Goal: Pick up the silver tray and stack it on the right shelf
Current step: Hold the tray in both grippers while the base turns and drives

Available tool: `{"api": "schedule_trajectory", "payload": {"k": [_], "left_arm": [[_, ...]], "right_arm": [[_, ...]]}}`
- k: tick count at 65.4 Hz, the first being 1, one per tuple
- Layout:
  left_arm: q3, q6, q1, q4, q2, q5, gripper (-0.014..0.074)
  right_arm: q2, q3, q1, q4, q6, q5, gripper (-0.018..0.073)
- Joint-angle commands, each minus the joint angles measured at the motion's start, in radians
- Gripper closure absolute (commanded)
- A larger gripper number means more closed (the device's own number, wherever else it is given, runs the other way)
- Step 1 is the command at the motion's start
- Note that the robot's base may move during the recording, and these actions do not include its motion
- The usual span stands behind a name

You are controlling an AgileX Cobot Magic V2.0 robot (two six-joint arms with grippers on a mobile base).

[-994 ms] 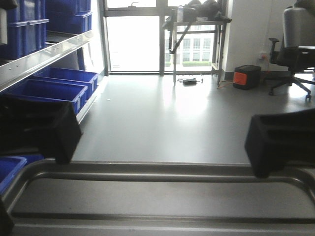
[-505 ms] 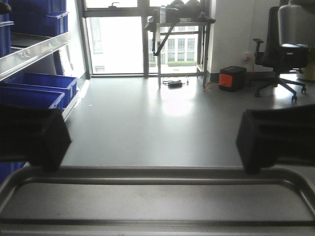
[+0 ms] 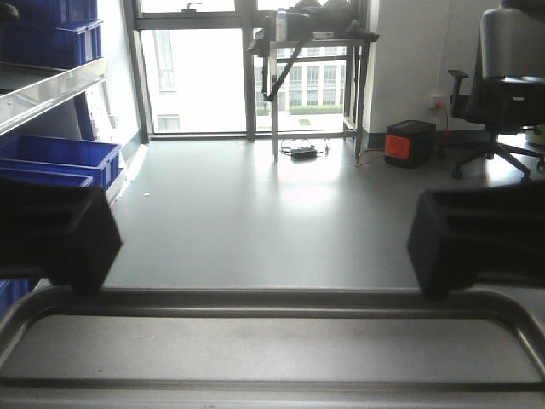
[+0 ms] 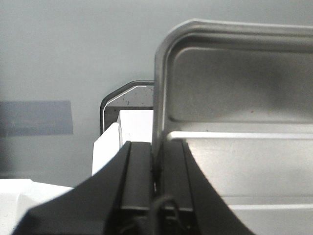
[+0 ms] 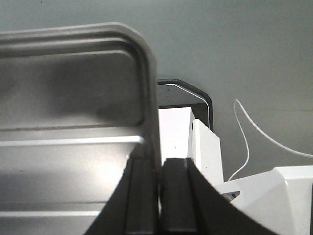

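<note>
The silver tray (image 3: 272, 341) is held level across the bottom of the front view, above the grey floor. My left gripper (image 3: 60, 239) is shut on its left rim and my right gripper (image 3: 477, 243) is shut on its right rim. In the left wrist view the tray (image 4: 234, 88) shows a rounded corner and a ridge, with the rim pinched in the left gripper (image 4: 157, 147). The right wrist view mirrors this: the tray (image 5: 73, 88) has its rim clamped in the right gripper (image 5: 159, 161). The right shelf is out of view.
A steel rack (image 3: 51, 89) with blue bins (image 3: 51, 158) stands at the left edge. Ahead lies open grey floor up to the windows, with a metal table (image 3: 315, 38), an orange box (image 3: 409, 143) and an office chair (image 3: 502, 85) at the right.
The view has swung so the rack and blue bins slid toward the left edge and are more cut off. Both grippers keep hold of the tray, which stays level.
</note>
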Motion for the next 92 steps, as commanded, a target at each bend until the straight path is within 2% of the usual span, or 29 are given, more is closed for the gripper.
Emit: {"api": "schedule_trajectory", "payload": {"k": [1, 92], "left_arm": [[-0.012, 0.001, -0.003, 0.068, -0.023, 0.297, 0.0697], [-0.012, 0.001, -0.003, 0.070, -0.023, 0.297, 0.0697]], "right_arm": [[-0.021, -0.013, -0.007, -0.077, 0.003, 0.238, 0.0490], [-0.021, -0.015, -0.007, -0.077, 0.003, 0.238, 0.0490]]}}
